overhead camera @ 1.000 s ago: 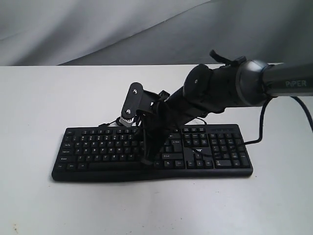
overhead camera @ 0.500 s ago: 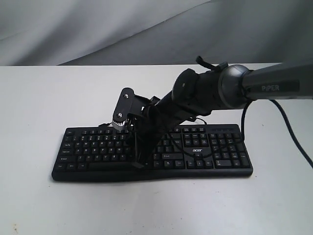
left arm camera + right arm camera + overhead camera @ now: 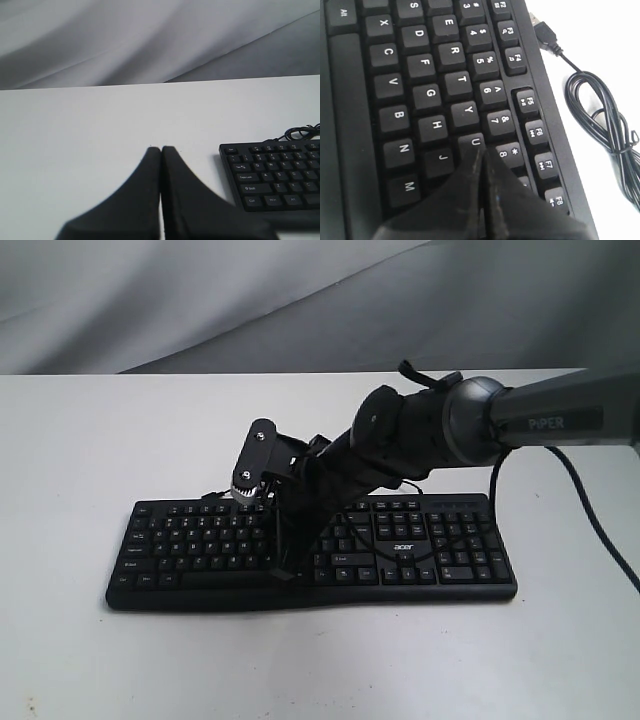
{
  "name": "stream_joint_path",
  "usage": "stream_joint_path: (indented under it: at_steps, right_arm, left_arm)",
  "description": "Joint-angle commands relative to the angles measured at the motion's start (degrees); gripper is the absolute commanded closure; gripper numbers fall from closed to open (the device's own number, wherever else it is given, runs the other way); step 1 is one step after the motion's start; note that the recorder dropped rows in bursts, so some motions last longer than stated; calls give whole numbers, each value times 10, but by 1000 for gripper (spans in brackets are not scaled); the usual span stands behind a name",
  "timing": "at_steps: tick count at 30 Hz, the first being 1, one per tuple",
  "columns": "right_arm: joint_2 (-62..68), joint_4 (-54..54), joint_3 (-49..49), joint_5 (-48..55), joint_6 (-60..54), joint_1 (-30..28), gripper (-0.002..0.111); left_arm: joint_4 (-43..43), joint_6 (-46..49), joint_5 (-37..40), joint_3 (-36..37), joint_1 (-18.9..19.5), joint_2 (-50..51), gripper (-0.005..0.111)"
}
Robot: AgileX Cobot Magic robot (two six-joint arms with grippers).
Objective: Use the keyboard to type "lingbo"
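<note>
Over the keyboard point(image 3: 440, 550), by its U key point(image 3: 475, 141), the right claw point(image 3: 481, 151) hangs closed.

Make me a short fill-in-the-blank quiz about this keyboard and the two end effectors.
1. The white logo on the keyboard reads ____.
2. The right end effector has its tips at the ____ key.
3. The left end effector, over the bare table, is ____, not open.
Missing words: acer; U; shut.
</note>
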Motion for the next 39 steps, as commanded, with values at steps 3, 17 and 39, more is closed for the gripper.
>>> stream_joint_path:
  at_steps: [3, 17, 39]
  right_arm:
    - [-1, 4, -4, -9, -1, 0, 108]
    - [-1, 4, -4, -13, -1, 0, 108]
    - [-12, 23, -4, -9, -19, 0, 108]
  left_arm:
    - [-5, -2, -3, 2, 1, -1, 106]
    - [-5, -2, -3, 2, 1, -1, 106]
    - [-5, -2, -3, 2, 1, -1, 106]
